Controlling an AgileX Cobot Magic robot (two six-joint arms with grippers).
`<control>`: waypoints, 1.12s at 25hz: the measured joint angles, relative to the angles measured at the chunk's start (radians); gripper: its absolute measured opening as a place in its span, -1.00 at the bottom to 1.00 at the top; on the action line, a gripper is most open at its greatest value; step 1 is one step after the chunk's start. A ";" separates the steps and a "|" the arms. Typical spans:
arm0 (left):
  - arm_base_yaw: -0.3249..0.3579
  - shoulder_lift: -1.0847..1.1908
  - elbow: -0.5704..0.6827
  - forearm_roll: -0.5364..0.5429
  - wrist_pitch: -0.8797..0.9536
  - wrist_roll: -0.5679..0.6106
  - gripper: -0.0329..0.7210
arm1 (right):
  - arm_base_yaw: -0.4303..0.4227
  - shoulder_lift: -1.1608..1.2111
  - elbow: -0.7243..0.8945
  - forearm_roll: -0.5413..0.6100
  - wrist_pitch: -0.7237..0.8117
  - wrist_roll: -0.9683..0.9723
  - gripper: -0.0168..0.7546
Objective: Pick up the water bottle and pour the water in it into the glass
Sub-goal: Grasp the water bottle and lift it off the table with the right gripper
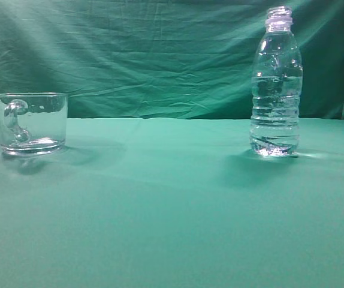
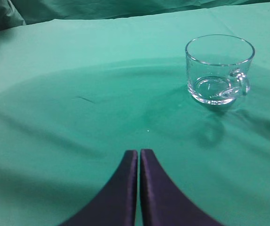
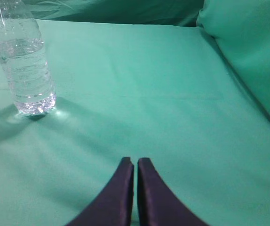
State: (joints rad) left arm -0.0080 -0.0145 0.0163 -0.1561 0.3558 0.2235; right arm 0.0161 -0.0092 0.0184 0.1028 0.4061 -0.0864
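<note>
Wrist views: both jaws closed, empty; water bottle (image 1: 276, 84), glass (image 1: 30, 123) untouched.

left end effector (image 2: 138, 153): fingers pressed together, empty | right end effector (image 3: 135, 161): fingers together, empty

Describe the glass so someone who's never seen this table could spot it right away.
On the green cloth-covered table, look to the left side, far from the tall water bottle on the right. The glass is the short, wide, clear, empty mug with a looped handle.
</note>
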 joint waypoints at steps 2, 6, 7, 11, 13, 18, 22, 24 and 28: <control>0.000 0.000 0.000 0.000 0.000 0.000 -0.91 | 0.000 0.000 0.000 0.000 0.000 0.000 -0.96; 0.000 0.000 0.000 0.000 0.000 0.000 -0.91 | 0.000 0.000 0.000 0.000 0.000 0.000 -0.96; 0.000 0.000 0.000 0.000 0.000 0.000 -0.91 | 0.000 0.000 0.000 0.000 0.000 0.000 -0.96; 0.000 0.000 0.000 0.000 0.000 0.000 -0.91 | 0.000 0.000 0.000 0.000 0.000 0.000 -0.96; 0.000 0.000 0.000 0.000 0.000 0.000 -0.91 | 0.000 0.000 0.000 0.000 0.000 0.000 -0.96; 0.000 0.000 0.000 0.000 0.000 0.000 -0.91 | 0.000 0.000 0.000 0.000 0.000 0.000 -0.96; 0.000 0.000 0.000 0.000 0.000 0.000 -0.91 | 0.000 0.000 0.000 0.000 0.000 0.000 -0.96; 0.000 0.000 0.000 0.000 0.000 0.000 -0.91 | 0.000 0.000 0.002 -0.010 -0.007 -0.025 -0.96; 0.000 0.000 0.000 0.000 0.000 0.000 -0.91 | 0.000 0.000 0.008 0.057 -0.124 -0.025 -0.96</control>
State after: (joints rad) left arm -0.0080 -0.0145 0.0163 -0.1561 0.3558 0.2235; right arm 0.0161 -0.0092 0.0264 0.1593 0.2825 -0.1114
